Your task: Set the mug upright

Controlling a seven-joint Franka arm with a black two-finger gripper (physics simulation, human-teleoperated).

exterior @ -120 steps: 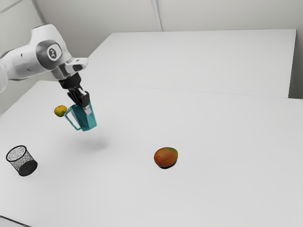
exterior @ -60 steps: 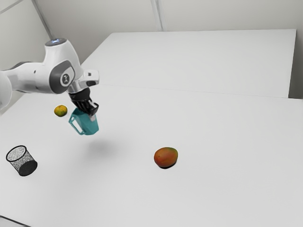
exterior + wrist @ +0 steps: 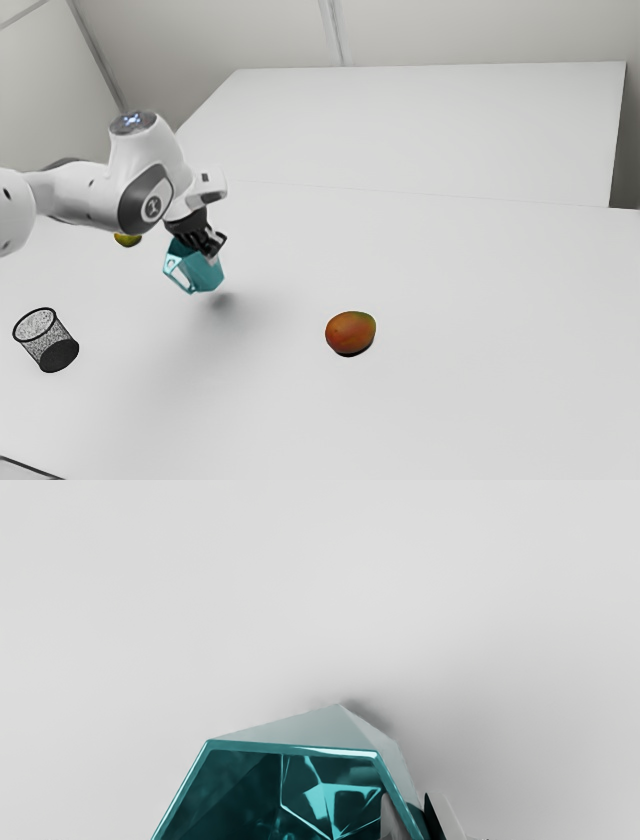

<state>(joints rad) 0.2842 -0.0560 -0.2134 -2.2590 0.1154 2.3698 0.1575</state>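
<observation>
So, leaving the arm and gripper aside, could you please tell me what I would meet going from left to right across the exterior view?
Black mesh cup → yellow fruit, partly hidden by the arm → teal mug → reddish-orange mango.

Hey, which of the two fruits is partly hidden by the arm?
The small yellow fruit: in the exterior view, the arm covers its top. The bigger red-orange fruit lies fully in sight.
</observation>
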